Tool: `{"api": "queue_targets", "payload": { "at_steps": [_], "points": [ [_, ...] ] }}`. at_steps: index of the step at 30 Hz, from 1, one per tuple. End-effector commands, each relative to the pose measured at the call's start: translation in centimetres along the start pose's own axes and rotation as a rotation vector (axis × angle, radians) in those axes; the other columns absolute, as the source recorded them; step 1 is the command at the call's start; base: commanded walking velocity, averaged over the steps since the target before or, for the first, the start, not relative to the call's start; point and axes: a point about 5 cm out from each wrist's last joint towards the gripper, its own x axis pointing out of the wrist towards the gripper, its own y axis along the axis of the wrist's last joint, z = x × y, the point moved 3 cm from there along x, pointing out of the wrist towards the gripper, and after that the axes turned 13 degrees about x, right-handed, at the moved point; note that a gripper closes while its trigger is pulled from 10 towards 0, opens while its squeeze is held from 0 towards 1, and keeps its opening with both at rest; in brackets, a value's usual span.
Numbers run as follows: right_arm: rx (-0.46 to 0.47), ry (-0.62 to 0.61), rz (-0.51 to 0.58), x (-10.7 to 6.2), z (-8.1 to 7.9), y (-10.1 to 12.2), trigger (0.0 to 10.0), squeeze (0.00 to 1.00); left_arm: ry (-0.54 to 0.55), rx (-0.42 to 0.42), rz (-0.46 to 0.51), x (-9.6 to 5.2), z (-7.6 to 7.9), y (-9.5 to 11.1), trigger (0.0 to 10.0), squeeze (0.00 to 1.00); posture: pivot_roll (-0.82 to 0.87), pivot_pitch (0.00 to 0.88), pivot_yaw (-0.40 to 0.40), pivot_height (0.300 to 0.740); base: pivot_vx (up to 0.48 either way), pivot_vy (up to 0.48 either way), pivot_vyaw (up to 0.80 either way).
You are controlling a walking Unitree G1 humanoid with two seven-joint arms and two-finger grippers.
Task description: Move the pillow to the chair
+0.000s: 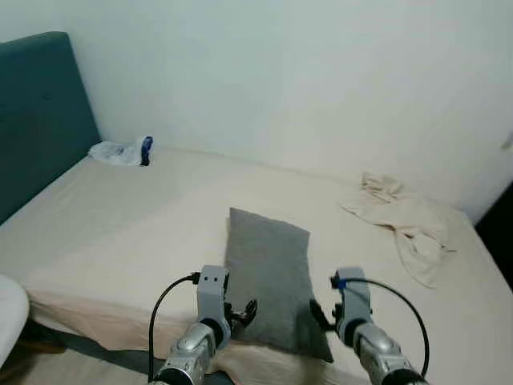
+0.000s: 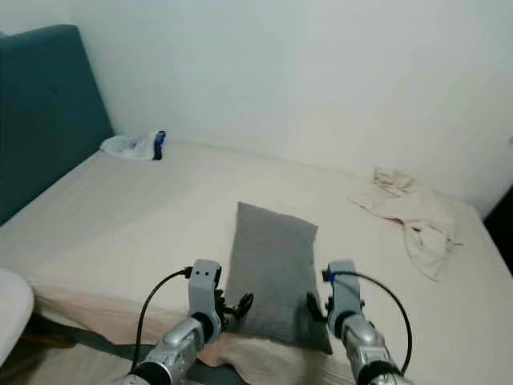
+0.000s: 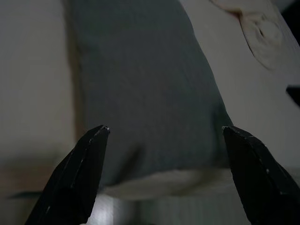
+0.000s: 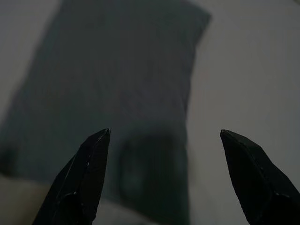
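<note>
A grey rectangular pillow [image 1: 268,269] lies flat on the cream bed [image 1: 136,216], its near end at the bed's front edge. My left gripper [image 1: 240,313] hovers at the pillow's near left corner, fingers open. My right gripper [image 1: 321,314] hangs at the near right corner, also open. Along the left gripper [image 3: 164,133], the pillow [image 3: 140,84] spreads between the two black fingers [image 3: 79,173]. Past the right gripper [image 4: 164,136] the pillow [image 4: 117,84] shows dark and blurred. Nothing is held.
A crumpled cream cloth [image 1: 409,220] lies on the bed's right side. A white and blue bundle [image 1: 122,151] rests by the wall near the teal headboard [image 1: 36,112]. A white rounded object [image 1: 10,309] sits at the lower left, beside the bed.
</note>
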Motion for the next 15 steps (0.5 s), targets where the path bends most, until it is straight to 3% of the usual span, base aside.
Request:
{"api": "queue_targets", "payload": {
  "at_steps": [1,9,15],
  "points": [
    [0.054,0.002,0.044,0.2,0.1,1.4,10.0,0.0,0.001,0.024,0.052,0.4,-0.4,1.4,10.0,0.0,-0.14,0.0,-0.064,0.715,0.0,0.0,0.0],
    [0.115,0.038,0.186,0.6,-0.1,6.0,10.0,0.0,0.004,0.064,0.103,0.8,-0.8,3.1,10.0,0.0,-0.15,0.0,-0.044,0.685,0.0,0.0,0.0],
    [0.143,0.038,0.241,0.5,0.4,7.9,10.0,0.0,-0.007,0.063,0.118,1.0,-0.3,3.5,10.0,0.0,-0.15,0.0,-0.042,0.655,0.0,0.0,0.0]
  ]
}}
